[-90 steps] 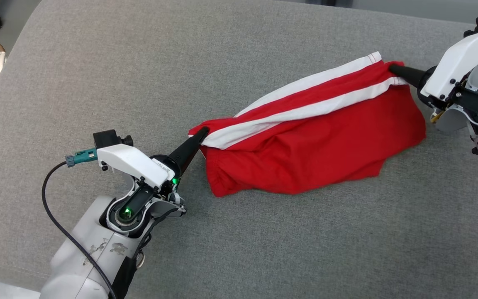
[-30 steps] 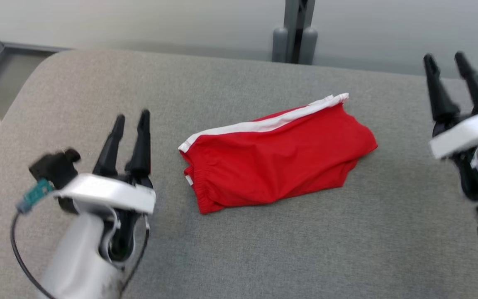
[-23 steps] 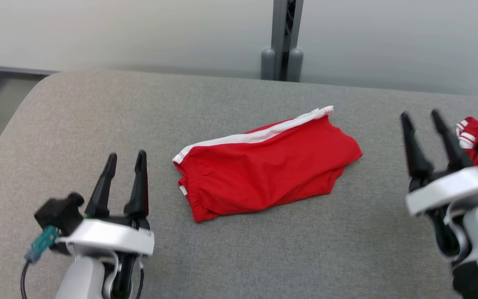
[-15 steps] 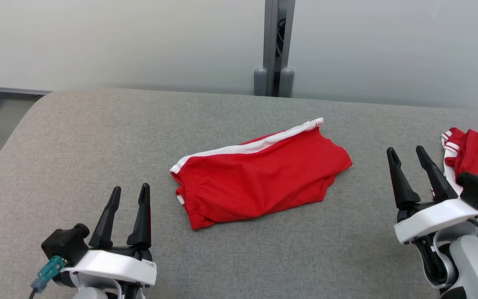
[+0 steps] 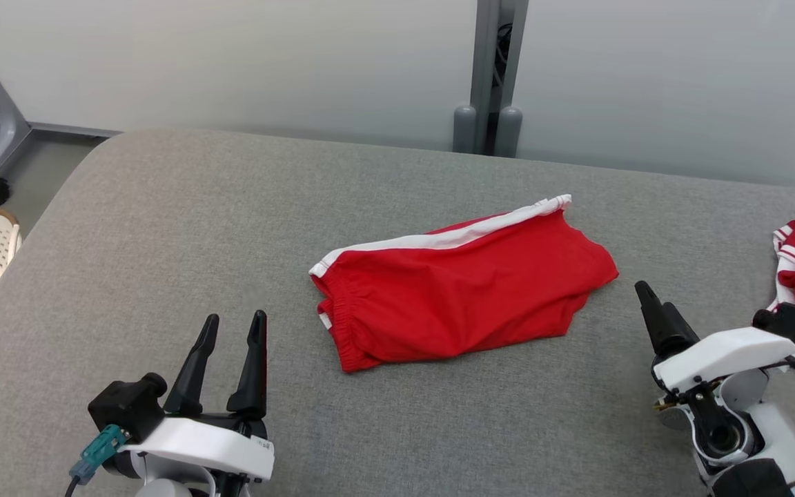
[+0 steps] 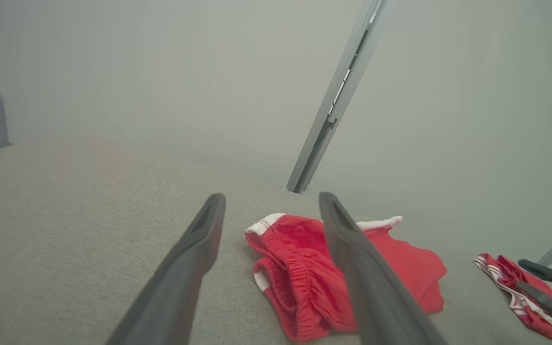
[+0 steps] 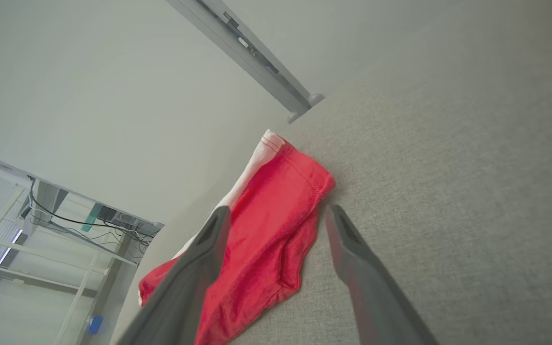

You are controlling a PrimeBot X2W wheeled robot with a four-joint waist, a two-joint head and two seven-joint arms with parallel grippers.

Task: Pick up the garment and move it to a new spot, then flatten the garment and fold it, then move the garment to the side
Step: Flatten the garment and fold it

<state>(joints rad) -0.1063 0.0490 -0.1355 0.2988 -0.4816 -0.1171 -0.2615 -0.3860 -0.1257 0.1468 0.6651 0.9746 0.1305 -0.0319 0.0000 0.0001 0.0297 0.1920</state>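
Left hand, right hand spread, empty. Garment red, folded, white stripe on far edge, flat on table. Hands flank it, not touching.

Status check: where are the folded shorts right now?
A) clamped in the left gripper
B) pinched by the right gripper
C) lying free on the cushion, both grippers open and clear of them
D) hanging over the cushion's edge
C: the shorts lie on the cushion, and the left gripper and right gripper are both open, touching no cloth.
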